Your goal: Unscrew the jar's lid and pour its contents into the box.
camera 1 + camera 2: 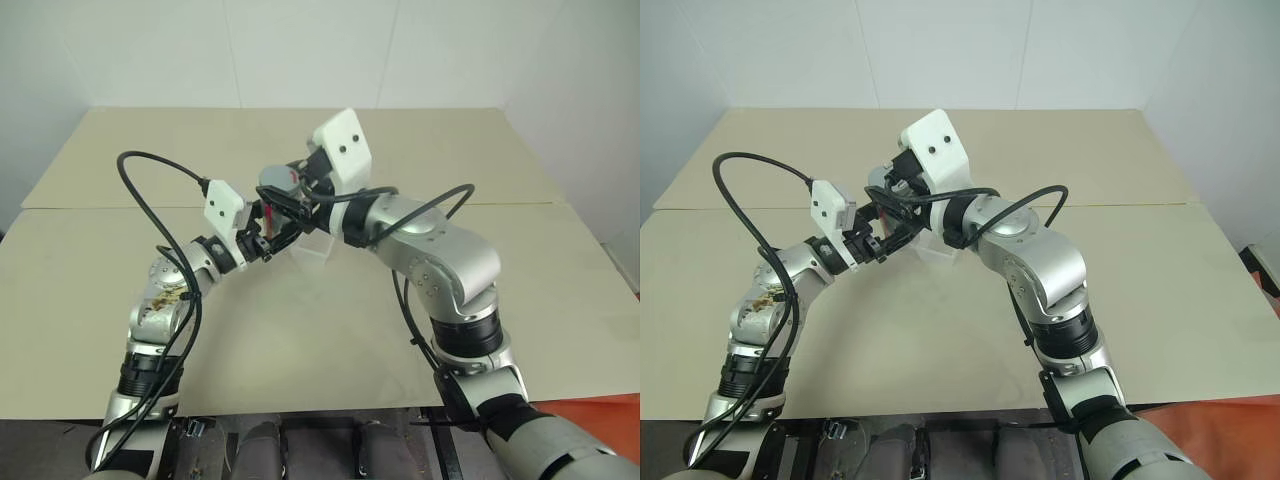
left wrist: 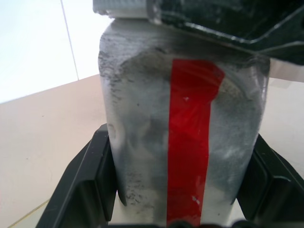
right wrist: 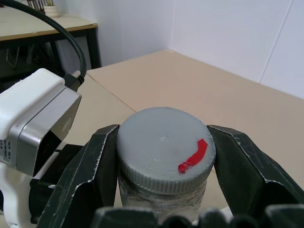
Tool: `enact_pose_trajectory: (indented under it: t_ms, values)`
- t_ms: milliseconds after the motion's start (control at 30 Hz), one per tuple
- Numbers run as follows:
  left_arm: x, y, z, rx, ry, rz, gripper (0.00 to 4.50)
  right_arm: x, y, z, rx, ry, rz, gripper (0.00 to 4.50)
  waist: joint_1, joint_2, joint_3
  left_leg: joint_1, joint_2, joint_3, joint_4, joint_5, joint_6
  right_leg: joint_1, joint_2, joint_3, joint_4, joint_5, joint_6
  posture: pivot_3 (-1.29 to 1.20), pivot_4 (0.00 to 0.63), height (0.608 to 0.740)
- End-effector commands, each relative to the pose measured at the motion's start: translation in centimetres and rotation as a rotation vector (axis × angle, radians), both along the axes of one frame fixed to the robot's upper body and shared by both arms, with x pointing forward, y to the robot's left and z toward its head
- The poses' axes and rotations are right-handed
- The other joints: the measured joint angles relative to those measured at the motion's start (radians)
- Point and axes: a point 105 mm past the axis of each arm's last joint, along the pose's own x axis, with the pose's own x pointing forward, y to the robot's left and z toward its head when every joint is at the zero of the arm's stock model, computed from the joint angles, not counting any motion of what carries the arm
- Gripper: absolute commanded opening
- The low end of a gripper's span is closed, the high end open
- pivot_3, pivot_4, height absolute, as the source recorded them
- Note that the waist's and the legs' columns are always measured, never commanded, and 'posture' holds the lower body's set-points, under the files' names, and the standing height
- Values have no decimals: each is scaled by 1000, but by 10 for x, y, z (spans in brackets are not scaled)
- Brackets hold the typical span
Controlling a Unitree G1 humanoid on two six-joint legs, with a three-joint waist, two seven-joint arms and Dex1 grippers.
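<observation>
1. Left eye view: above the middle of the beige desk [image 1: 330,330], the left claw [image 1: 268,237] clamps the body of the small silvery-grey cylindrical jar [image 1: 276,205] with a red stripe, holding it off the surface. The right claw [image 1: 297,186] comes in from the right and is closed on the flat round grey lid [image 1: 279,178] at the jar's top. The small clear plastic square box [image 1: 314,243] stands on the desk just right of the jar, partly hidden behind the right arm.
2. Left wrist view: the two black fingers [image 2: 90,183] press against both sides of the jar, red stripe facing the camera.
3. Right wrist view: black fingers [image 3: 92,171] squeeze the lid's ribbed rim from both sides; a red mark sits on its top.
</observation>
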Motion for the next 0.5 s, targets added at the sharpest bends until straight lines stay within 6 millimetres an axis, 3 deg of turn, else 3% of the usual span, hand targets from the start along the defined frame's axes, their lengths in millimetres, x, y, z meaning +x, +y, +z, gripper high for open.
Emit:
enact_pose_trajectory:
  t_ms: [33, 233, 500]
  values:
    - [-17, -8, 16, 15, -79, -118, 2859, -6, -3, 13, 19, -57, 45, 2782, 0, 0, 0, 0, 0, 0, 0, 0, 0, 0, 0, 0, 0, 0, 0, 0, 150, 740]
    - [-55, -6, 22, -6, -98, -440, 2859, -22, -15, 14, 32, -42, 287, 2782, -1, 0, 0, 0, 0, 0, 0, 0, 0, 0, 0, 0, -1, 0, 0, 0, 150, 740]
    - [-77, -9, 30, 37, -80, -646, 2859, -57, -27, 4, -42, -40, 676, 2782, 1, 0, 0, 1, 0, 0, 0, 0, 1, 1, 0, 0, -1, 0, 0, 0, 150, 740]
